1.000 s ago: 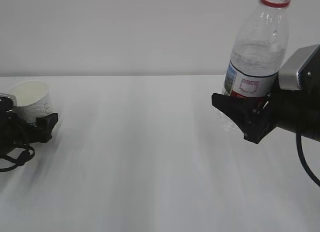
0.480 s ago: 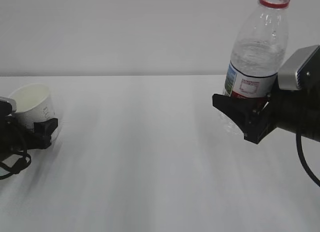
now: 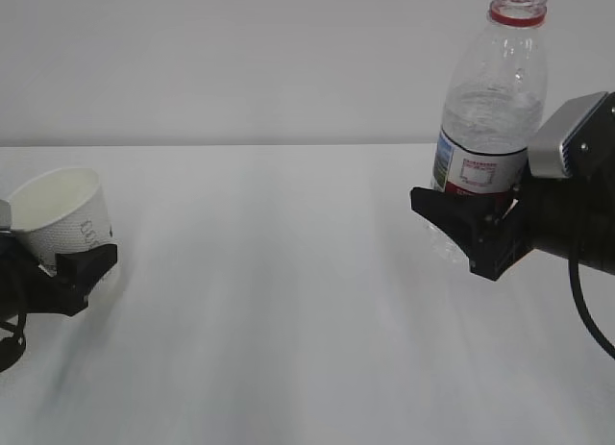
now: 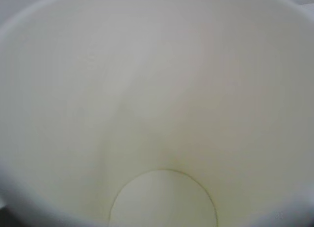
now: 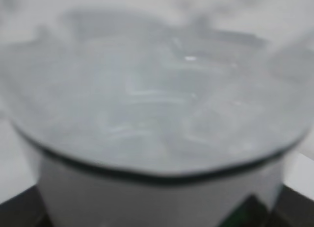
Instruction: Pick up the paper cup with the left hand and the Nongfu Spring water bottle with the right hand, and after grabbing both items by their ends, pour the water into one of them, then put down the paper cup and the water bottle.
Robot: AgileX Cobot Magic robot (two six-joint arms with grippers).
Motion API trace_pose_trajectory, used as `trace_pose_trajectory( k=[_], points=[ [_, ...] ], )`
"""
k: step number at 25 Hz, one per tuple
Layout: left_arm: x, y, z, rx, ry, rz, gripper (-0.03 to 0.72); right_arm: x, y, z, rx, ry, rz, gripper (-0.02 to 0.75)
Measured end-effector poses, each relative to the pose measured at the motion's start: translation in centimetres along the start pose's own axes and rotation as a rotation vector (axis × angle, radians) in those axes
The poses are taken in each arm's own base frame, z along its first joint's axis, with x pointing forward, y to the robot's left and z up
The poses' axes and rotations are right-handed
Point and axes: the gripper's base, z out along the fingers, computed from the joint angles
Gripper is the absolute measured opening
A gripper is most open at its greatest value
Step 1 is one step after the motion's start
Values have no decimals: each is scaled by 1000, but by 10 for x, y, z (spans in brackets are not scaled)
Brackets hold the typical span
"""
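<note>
Both grasps are done: left hand fingers hold the paper cup at nine o'clock, right hand fingers clamp the Nongfu Spring water bottle at three o'clock; pouring remains.

A plain white table meets a bare pale grey wall behind

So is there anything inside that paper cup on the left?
No. The paper cup looks empty: bare cream walls and a dry round bottom. The near rim is cut off at the frame's edge.
</note>
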Motion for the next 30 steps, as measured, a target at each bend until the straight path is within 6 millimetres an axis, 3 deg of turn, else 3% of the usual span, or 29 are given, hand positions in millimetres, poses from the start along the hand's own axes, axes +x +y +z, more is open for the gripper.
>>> trace_pose_trajectory(
  k=[8,18,30],
  points=[
    [-5,-19,-16,146,2,10,544,0,0,0,2,-1,1,532],
    [-27,-39,-31,338,-58,99,543,0,0,0,2,-1,0,532],
    [-32,-58,-46,557,-31,154,543,-2,5,0,-58,-18,-39,531]
  ],
)
